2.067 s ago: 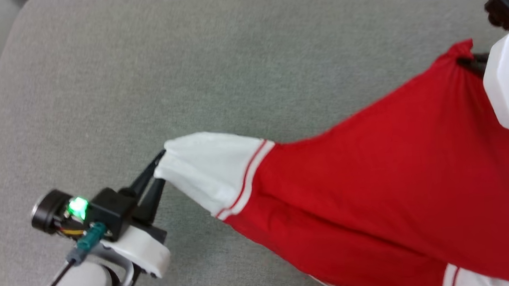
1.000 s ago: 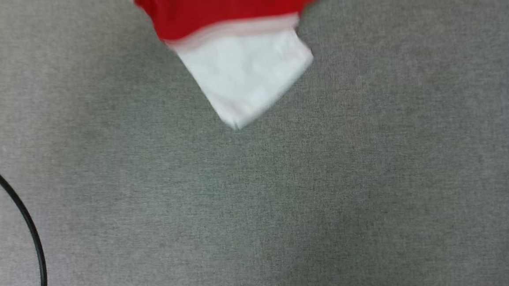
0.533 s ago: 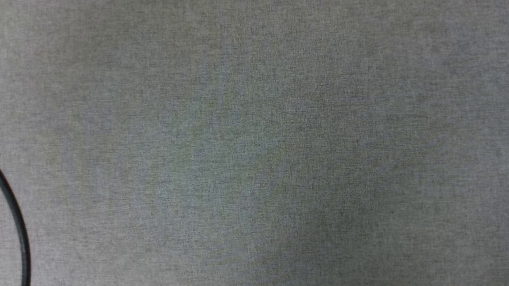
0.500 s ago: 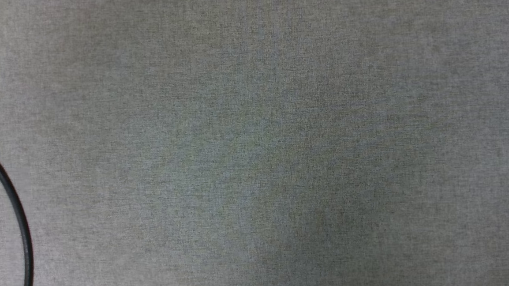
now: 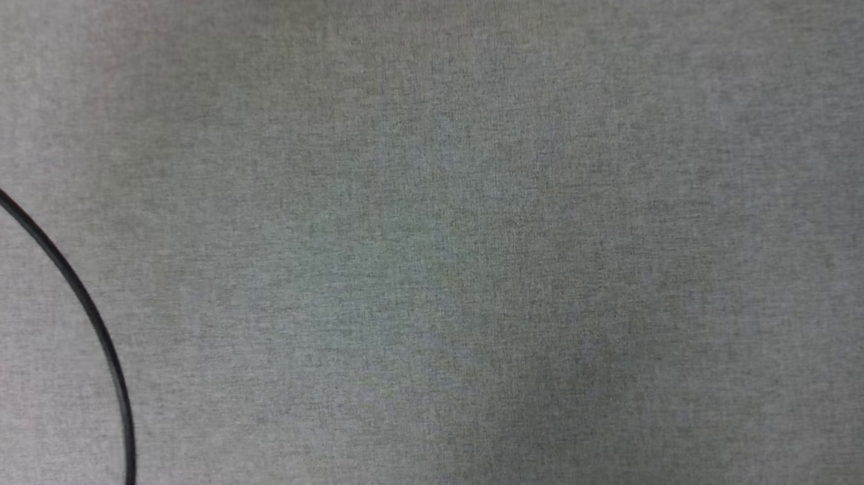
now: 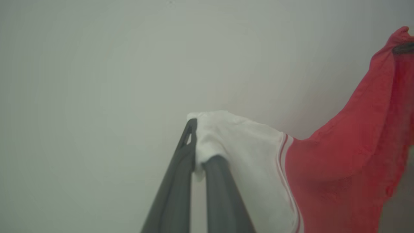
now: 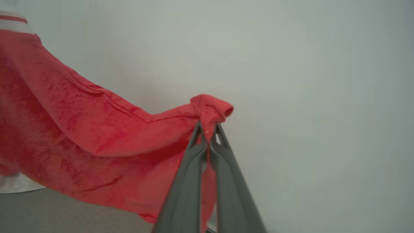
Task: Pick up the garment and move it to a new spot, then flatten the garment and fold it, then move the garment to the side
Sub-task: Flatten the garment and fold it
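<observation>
The garment (image 6: pixel 339 155) is a red jersey with white sleeves and hangs stretched between my two grippers against a pale wall. In the left wrist view my left gripper (image 6: pixel 200 145) is shut on the cuff of a white sleeve (image 6: pixel 245 152). In the right wrist view my right gripper (image 7: pixel 207 129) is shut on a bunched red edge of the garment (image 7: pixel 97 136). The far red corner (image 6: pixel 399 40) is pinched by a dark fingertip. The chest letters are hidden.
The head view looks down on grey woven fabric (image 5: pixel 478 255). A thin black cable (image 5: pixel 87 308) curves across its left side. A grey surface (image 7: pixel 64 213) lies below the hanging cloth in the right wrist view.
The head camera has swung away: the garment and both grippers slid out of the head view, leaving grey fabric and the black cable, which has shifted rightward since half a second ago.
</observation>
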